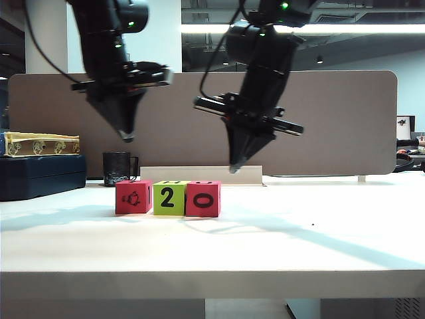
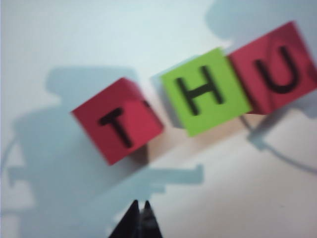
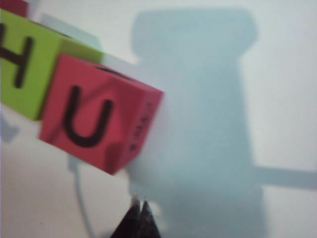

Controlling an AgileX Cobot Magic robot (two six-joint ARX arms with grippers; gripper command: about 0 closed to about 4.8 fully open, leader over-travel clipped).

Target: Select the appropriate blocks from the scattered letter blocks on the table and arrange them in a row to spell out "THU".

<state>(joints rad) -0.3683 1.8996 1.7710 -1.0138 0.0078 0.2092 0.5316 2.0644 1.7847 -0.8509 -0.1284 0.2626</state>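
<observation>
Blocks [image 1: 169,198] spell THU in a row on the table [image 1: 299,239]; left gripper [image 1: 127,137] and right gripper [image 1: 234,169] hang above, closed, empty.

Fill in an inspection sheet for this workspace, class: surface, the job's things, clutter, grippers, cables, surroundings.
Surface: white table, bare apart from the items below.
Job's things: three letter blocks in a row, red T block, green H block, red U block; the T block is turned askew with a small gap to H.
Clutter: black mug behind the row.
Grippers: left gripper and right gripper both shut, empty, above the table.
Cables: black cables run along the arms.
Surroundings: brown-grey divider panel; dark case carrying a yellow box at the left.
</observation>
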